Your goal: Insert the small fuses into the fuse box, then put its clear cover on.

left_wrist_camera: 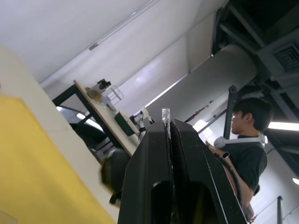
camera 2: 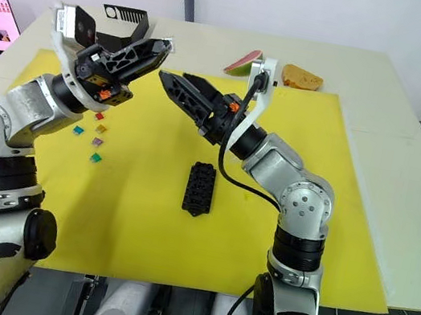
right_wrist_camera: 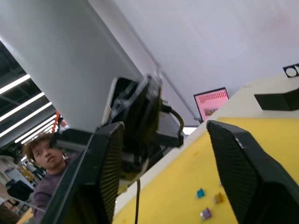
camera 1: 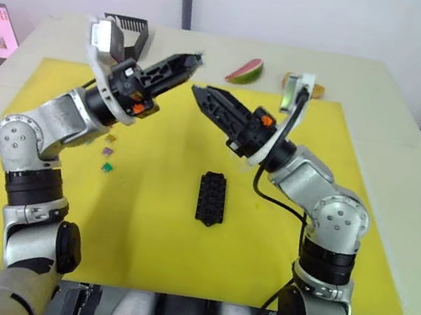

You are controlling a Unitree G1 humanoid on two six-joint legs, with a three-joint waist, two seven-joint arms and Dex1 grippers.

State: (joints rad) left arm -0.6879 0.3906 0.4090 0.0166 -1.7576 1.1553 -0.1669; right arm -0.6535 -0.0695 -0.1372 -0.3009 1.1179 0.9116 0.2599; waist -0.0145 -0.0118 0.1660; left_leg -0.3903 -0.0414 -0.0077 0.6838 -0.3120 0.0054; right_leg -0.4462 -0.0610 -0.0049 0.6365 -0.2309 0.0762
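Worktop (camera 1: pixel 400 191): cream, carrying a yellow mat (camera 1: pixel 142 219).
Left pincer (camera 1: pixel 188 61): raised above the mat, fingers pressed together on a small clear fuse (left_wrist_camera: pixel 166 122), a thin edge of which pokes out between them.
Right pincer (camera 1: pixel 203 95): raised facing the left one, fingers spread apart, holding nothing.
Fuse box (camera 1: pixel 211 198): black, lying mid-mat.
Small fuses (camera 2: pixel 93 137): loose cluster on the mat, left of the box.

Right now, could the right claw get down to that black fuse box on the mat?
Probably yes: the right claw hangs open above the mat, and the fuse box lies below it with nothing on top or between them.
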